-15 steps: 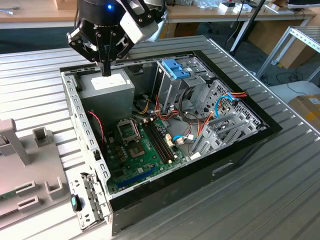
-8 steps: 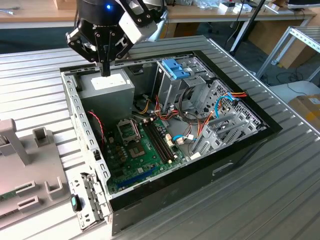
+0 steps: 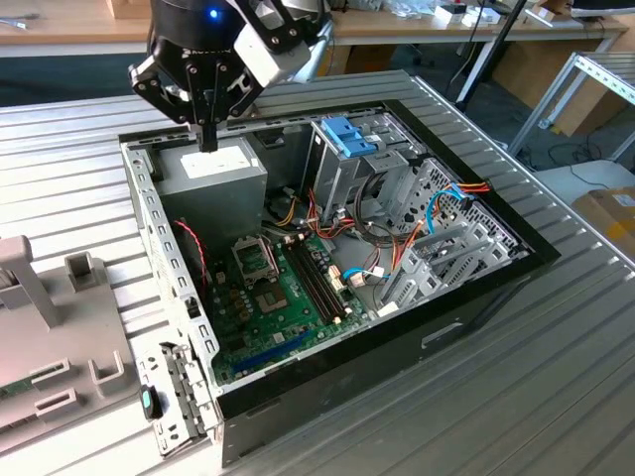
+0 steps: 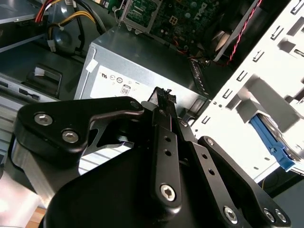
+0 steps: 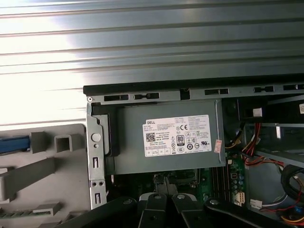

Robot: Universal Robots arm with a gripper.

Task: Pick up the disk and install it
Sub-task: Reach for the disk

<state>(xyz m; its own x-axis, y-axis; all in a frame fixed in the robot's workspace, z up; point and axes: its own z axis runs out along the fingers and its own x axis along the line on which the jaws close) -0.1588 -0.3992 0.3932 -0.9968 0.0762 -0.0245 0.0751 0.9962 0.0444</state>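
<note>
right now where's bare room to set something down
Bare ribbed table on the exterior view's right of the open computer case and along its near edge. Crowded: cables around the drive cage, the grey fixture on that view's left, the end effector above the power supply.

Hand [image 3: 207,140] matt black; table [image 3: 556,397] ribbed metal.

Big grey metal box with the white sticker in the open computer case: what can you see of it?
The large grey sheet-metal box is rectangular, with a white printed sticker on its upward face. It lies flat in a corner of the open computer case, beside the green circuit board. Coloured wires bunch at one end. The black gripper hangs close above it; contact is unclear.
</note>
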